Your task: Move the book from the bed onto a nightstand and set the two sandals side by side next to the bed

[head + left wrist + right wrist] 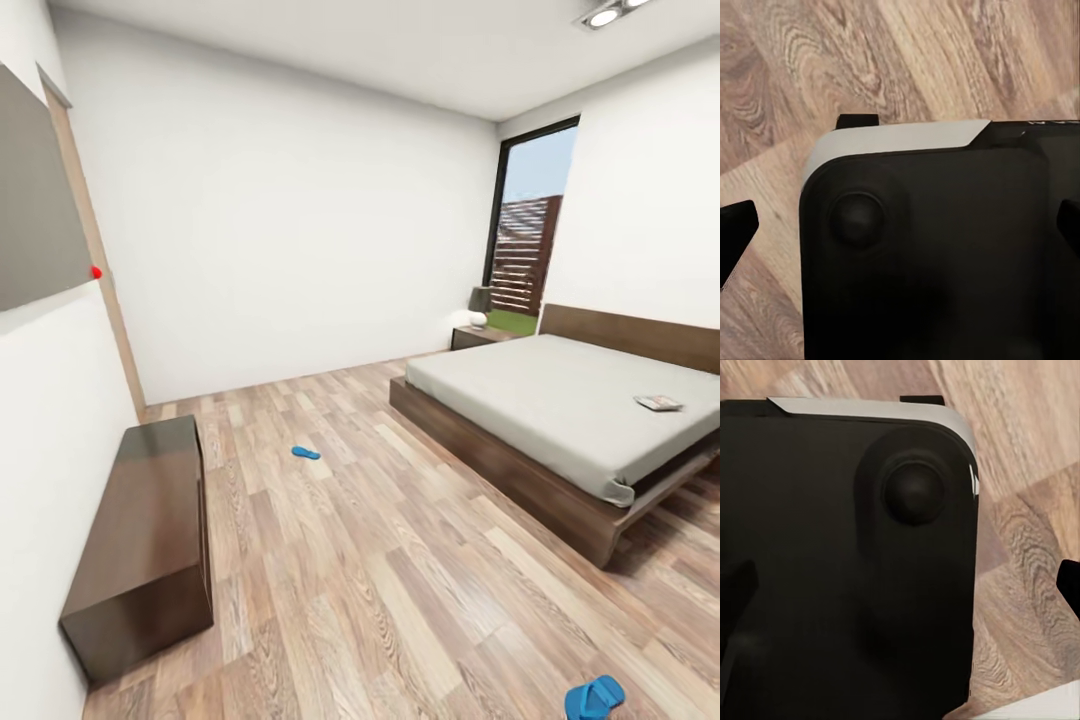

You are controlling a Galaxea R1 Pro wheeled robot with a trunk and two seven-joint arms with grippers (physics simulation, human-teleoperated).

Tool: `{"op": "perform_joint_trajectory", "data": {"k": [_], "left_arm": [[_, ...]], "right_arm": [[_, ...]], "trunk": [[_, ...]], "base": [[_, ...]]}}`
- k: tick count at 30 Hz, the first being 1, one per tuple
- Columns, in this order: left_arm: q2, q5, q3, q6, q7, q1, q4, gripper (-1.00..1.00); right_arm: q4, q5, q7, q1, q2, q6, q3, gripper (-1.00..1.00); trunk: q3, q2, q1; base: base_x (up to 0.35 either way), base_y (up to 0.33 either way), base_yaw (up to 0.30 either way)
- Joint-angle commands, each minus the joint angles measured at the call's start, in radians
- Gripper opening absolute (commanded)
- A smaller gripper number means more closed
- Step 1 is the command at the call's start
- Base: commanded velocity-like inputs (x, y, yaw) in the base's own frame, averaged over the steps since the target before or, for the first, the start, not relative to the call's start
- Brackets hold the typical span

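Note:
The bed (560,400) stands at the right of the head view, with the small book (658,403) lying on its mattress near the far side. One blue sandal (306,453) lies on the wood floor in the middle of the room. The other sandal (594,697) lies on the floor close to me, past the bed's foot corner. A nightstand (478,337) sits beside the headboard under the window. My left gripper (902,229) and right gripper (900,600) hang open over my own black base, holding nothing.
A long low dark cabinet (145,540) stands against the left wall. A small lamp (481,303) rests on the nightstand. A tall window (528,240) is in the far corner. Wide wood floor (400,580) lies between the cabinet and the bed.

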State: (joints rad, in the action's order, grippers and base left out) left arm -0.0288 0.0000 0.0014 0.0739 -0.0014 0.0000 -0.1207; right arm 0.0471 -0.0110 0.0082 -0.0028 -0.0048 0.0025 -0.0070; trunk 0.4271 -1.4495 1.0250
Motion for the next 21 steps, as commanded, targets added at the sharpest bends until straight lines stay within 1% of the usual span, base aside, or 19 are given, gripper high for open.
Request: {"op": "perform_joint_trajectory", "data": {"k": [1,10,21], "left_arm": [[0.0,0.0,0.0,0.003,0.0,0.0,0.0,1.0],[-0.012,0.0,0.0,0.003,0.0,0.0,0.0,1.0],[-0.013,0.0,0.001,0.004,0.0,0.0,0.003,1.0]], "right_arm": [[0.001,-0.001,0.001,0.0,0.0,0.0,-0.001,1.0],[-0.001,-0.001,0.001,0.0,0.001,0.001,-0.001,1.0],[-0.001,0.0,0.001,0.0,0.001,0.001,-0.001,1.0]], "trunk": [[0.0,0.0,0.0],[-0.004,0.0,0.0],[-0.009,0.0,0.0]], "base": [[0.0,0.0,-0.3],[0.0,0.0,-0.3],[0.0,0.0,-0.3]]}}
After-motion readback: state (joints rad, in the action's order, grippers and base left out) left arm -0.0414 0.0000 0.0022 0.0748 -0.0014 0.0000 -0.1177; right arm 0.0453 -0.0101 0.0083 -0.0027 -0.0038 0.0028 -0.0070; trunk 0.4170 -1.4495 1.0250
